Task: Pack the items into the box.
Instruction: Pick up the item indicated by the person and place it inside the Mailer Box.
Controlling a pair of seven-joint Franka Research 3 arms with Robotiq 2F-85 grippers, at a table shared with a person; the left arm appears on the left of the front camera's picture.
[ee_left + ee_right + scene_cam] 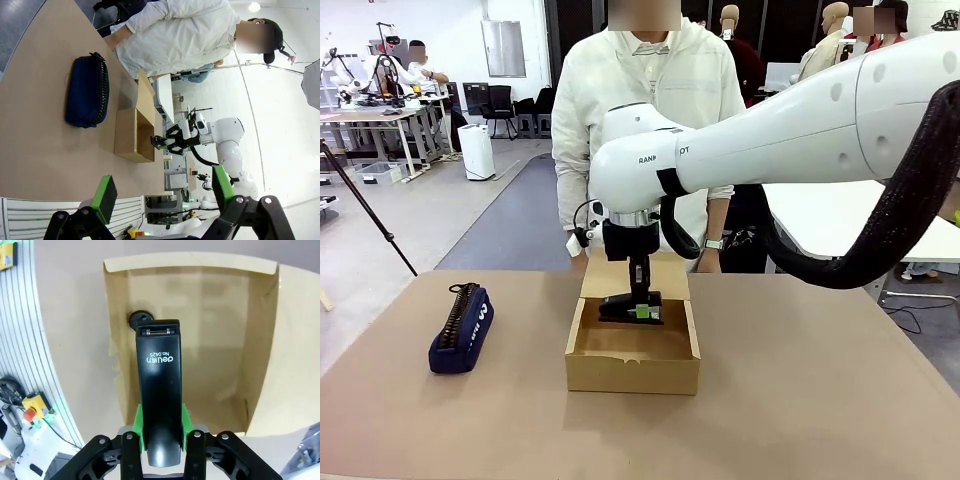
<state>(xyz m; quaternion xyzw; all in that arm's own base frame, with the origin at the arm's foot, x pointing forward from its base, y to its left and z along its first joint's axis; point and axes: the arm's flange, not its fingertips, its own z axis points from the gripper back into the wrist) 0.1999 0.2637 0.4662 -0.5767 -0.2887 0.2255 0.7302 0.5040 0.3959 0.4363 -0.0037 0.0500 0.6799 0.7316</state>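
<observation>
The right tool (639,312) is clamped on the small black plastic stapler (159,390), holding it above the open, shallow brown cardboard box (632,376) on the tan counter (820,380). The navy blue oblong zippered pouch (462,330) with white lettering lies on the counter, apart from the box on its left. The left tool (164,189) hangs spread wide, gripping nothing.
</observation>
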